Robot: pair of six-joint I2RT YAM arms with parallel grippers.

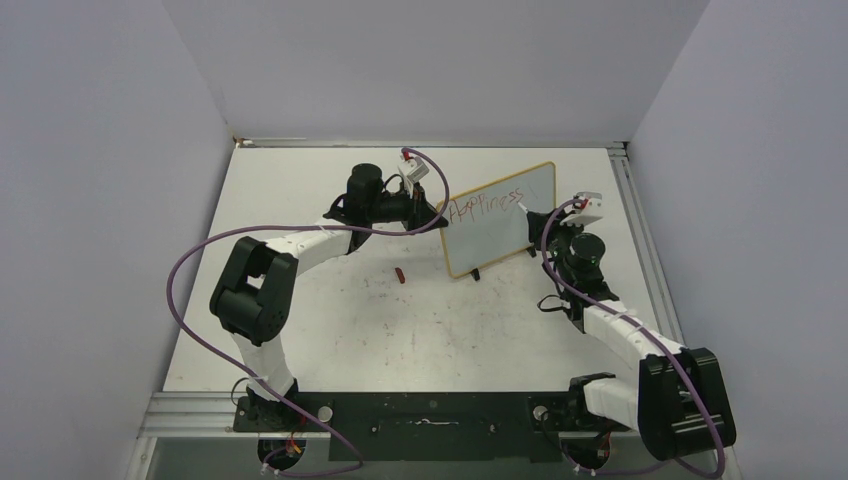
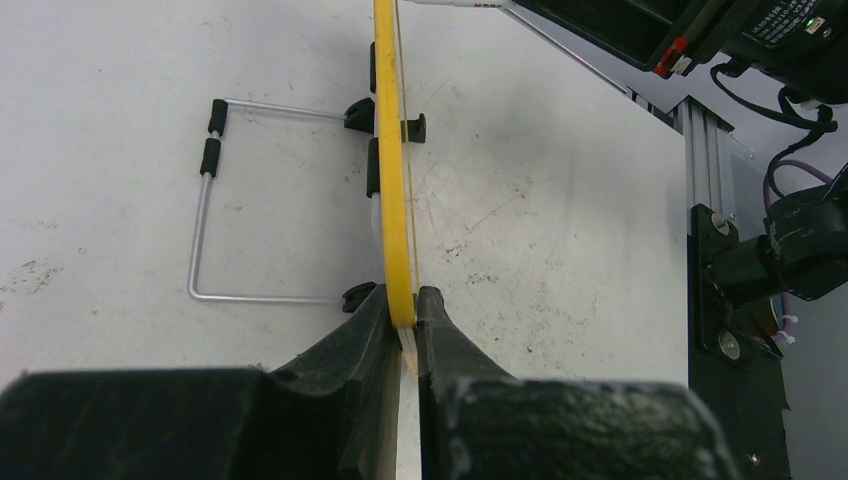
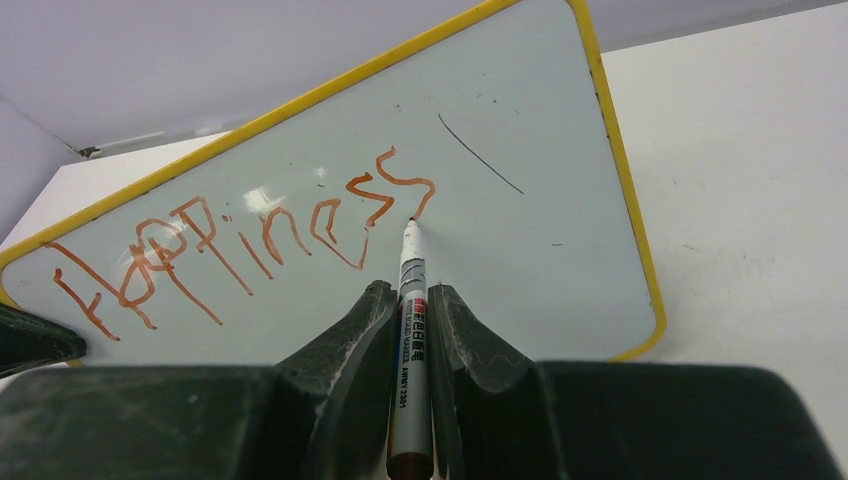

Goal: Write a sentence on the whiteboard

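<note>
The whiteboard stands tilted on the table at the back right; its frame shows yellow. Red marker writing on its face reads "Happiness", one line only. My left gripper is shut on the board's left edge; the left wrist view shows the yellow edge clamped between the fingertips. My right gripper is shut on a white board marker, whose tip touches the board at the end of the last "s". In the top view the right gripper is at the board's right side.
A small red marker cap lies on the table left of the board. The board's wire stand rests on the table behind it. Grey walls enclose the table; a metal rail runs along its right edge.
</note>
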